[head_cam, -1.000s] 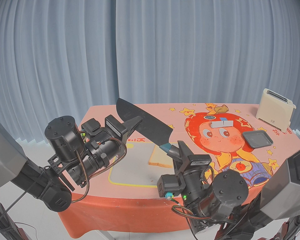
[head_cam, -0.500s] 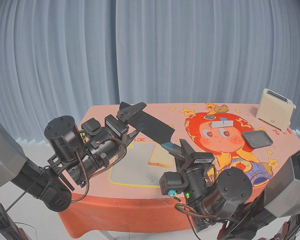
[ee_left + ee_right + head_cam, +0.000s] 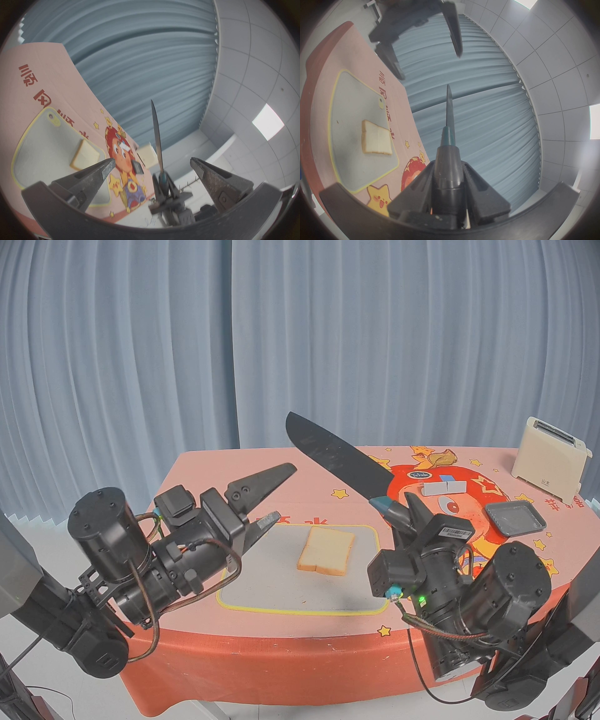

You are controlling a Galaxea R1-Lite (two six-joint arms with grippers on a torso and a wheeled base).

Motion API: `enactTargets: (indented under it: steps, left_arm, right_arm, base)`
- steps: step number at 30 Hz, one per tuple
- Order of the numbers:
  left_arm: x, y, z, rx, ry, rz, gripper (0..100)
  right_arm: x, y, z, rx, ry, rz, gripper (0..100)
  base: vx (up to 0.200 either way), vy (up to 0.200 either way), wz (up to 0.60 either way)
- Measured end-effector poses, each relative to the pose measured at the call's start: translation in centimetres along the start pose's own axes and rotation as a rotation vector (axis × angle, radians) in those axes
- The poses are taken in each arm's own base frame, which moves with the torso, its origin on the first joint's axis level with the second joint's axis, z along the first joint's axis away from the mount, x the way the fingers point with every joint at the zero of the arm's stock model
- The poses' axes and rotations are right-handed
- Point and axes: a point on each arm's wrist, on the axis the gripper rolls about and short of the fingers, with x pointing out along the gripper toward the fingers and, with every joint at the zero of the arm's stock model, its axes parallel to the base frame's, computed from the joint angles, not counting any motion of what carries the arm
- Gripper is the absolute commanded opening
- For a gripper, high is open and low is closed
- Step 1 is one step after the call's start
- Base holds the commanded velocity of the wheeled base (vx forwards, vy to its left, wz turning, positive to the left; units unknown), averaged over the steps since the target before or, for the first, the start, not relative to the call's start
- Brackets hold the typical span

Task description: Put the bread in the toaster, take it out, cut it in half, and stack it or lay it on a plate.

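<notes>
Swung clear of the cutting board (image 3: 262, 580), the right gripper (image 3: 403, 518) clamps the knife (image 3: 340, 455), blade raised past its back edge; the left gripper (image 3: 275, 493), jaws apart, has backed off left. Bread (image 3: 326, 550) lies on the board, seemingly uncut.

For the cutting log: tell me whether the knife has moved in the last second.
Yes. The knife in the right gripper has shifted toward the toaster and risen; it no longer overlaps the bread.
</notes>
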Motion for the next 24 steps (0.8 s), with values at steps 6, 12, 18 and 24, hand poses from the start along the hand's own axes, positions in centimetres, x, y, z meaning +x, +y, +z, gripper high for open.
enactTargets:
  steps: [6,12,18,24]
  left_arm:
    - [-2.8,-0.6,-0.7,0.122,0.139,-0.061,100]
    - [-4.3,-1.4,-0.8,0.184,0.157,-0.091,100]
    - [-4.7,-1.8,-0.7,0.193,0.151,-0.101,100]
    - [-4.8,-1.9,-0.6,0.196,0.148,-0.105,100]
  right_arm:
    - [0.0,-1.1,-0.7,0.028,0.013,-0.018,0]
    - [-0.1,-1.8,-1.4,-0.017,0.036,0.017,0]
    - [-0.3,-2.1,-2.0,-0.080,0.060,0.092,0]
    - [-0.4,-3.1,-1.7,-0.060,0.055,0.156,0]
  base:
    - [0.000,0.000,0.00]
    - [0.000,0.000,0.00]
    - [0.000,0.000,0.00]
    - [0.000,0.000,0.00]
